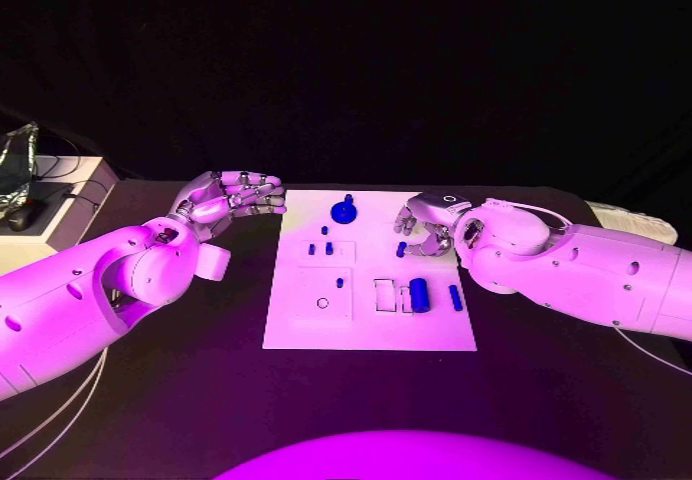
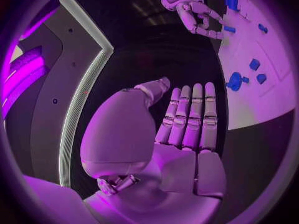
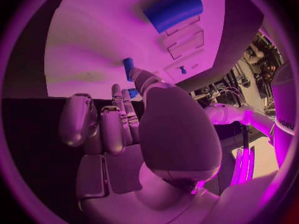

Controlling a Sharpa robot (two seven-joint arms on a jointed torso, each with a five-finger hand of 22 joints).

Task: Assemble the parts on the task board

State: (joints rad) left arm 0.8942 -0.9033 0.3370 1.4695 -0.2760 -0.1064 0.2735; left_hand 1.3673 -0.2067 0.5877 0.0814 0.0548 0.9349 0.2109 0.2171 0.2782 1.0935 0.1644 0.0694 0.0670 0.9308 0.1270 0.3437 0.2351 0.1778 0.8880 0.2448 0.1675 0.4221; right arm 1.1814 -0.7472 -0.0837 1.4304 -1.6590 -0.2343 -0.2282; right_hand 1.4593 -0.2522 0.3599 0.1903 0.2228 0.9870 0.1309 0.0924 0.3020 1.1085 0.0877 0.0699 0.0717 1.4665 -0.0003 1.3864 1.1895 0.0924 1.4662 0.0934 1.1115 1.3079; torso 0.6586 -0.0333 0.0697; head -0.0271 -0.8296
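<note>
The left hand (image 1: 231, 198) hovers off the task board's (image 1: 296, 320) far left corner, at about ten o'clock from the board's middle. It holds nothing. In the left wrist view its fingers (image 2: 187, 117) lie straight and side by side, the thumb set a little apart, over black table (image 1: 173, 390) beside the board's edge (image 2: 249, 109).

The right hand (image 1: 428, 225) sits over the board's far right part, at about two o'clock from its middle. Its fingers curl downward toward the white surface; I cannot tell whether they pinch anything. In the right wrist view a small blue part (image 3: 128, 68) stands just past the fingertips (image 3: 118, 92), with another bit of blue just beside them, but contact is unclear.

From there outward across the board: a round blue part with a short stem (image 1: 343, 211) lies at twelve o'clock near the far edge, between the two hands. Several small blue pegs (image 1: 327, 247) stand at about eleven o'clock, left of the right hand. A small blue piece (image 1: 401, 249) stands just beside the right hand's fingers. A larger blue cylinder (image 1: 418, 294) rests at about four o'clock from the middle, beside rectangular recesses, with a thin blue bar (image 1: 454, 296) just to its right. A small ring outline (image 1: 322, 302) marks the left panel at about eight o'clock.
</note>
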